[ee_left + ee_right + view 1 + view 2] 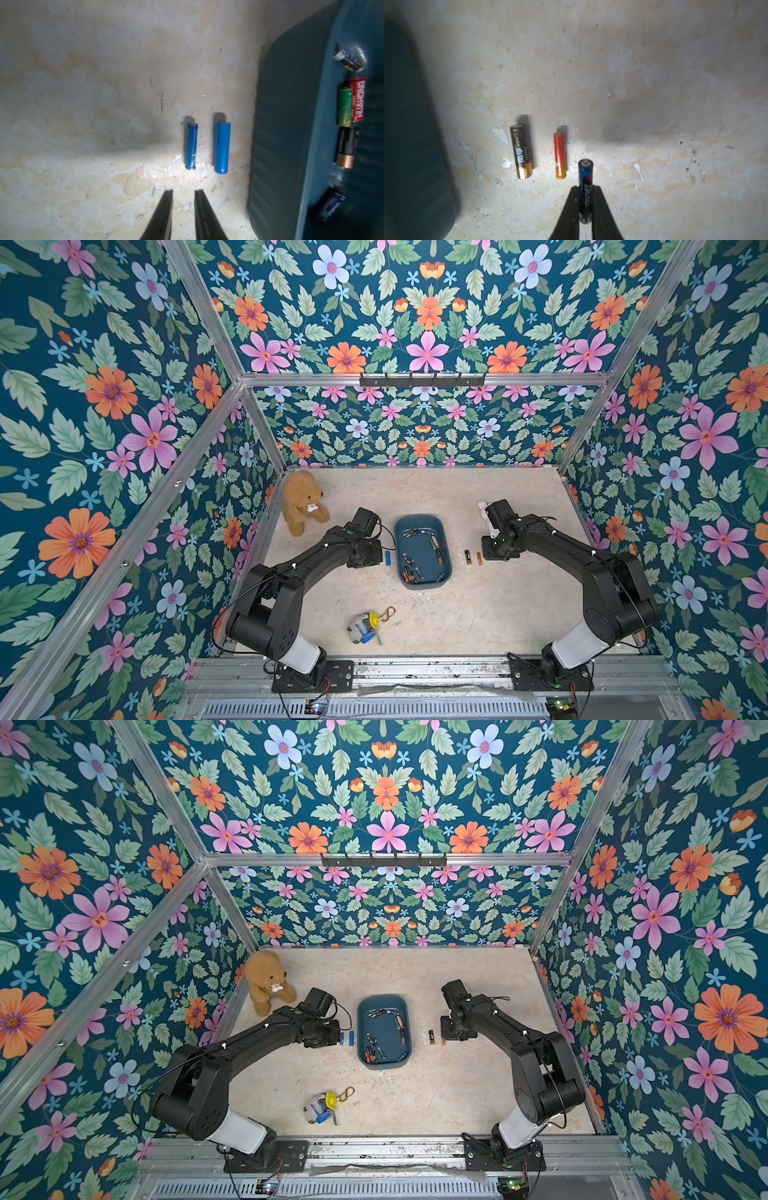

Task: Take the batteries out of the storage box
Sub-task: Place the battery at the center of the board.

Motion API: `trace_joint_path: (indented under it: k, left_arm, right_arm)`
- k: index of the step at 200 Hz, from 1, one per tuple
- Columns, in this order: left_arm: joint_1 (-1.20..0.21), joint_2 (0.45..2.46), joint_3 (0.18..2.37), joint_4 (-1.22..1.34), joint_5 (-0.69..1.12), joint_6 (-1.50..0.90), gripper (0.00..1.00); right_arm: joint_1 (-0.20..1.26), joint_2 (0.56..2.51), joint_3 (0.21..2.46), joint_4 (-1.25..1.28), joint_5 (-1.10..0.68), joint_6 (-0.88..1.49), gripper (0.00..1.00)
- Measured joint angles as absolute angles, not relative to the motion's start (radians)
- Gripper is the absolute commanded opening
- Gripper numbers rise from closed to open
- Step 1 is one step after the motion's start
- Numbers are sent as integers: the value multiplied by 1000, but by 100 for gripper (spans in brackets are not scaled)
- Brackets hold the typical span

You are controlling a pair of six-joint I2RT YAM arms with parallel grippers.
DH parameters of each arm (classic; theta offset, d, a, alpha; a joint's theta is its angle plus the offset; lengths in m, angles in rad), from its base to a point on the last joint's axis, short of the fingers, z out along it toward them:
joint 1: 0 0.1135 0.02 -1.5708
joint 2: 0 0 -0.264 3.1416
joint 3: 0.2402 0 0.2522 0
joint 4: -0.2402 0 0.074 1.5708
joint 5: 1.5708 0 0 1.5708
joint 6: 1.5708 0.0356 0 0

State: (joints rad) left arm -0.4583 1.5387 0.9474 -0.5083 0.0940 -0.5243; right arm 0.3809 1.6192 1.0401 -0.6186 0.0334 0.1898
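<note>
The storage box [420, 562] sits mid-table between the two arms, with most of the batteries [435, 545] lying loose inside it. Four are out. A slim blue battery [191, 145] and a light blue battery [222, 147] lie side by side just left of the box, and a black-and-gold battery [521, 151] and an orange battery [560, 155] lie to its right. The right tool [585, 188] pinches a navy battery [585, 172] low over the table [654, 104], just beside the orange one; I cannot tell whether it touches the surface. The left tool [182, 191] is slightly spread and empty, near the slim blue cell. The risk lies in the release. A round cell let go above the table may roll into the orange one, and jaws opening unevenly could flick it.
</note>
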Motion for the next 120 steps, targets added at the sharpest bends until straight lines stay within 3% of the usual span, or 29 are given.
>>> trace_joint_path:
  k: [120]
  left_arm:
    - [-458, 1546, 947, -509, 94, -525, 25]
  right_arm:
    - [364, 1695, 1019, -566, 33, 177, 15]
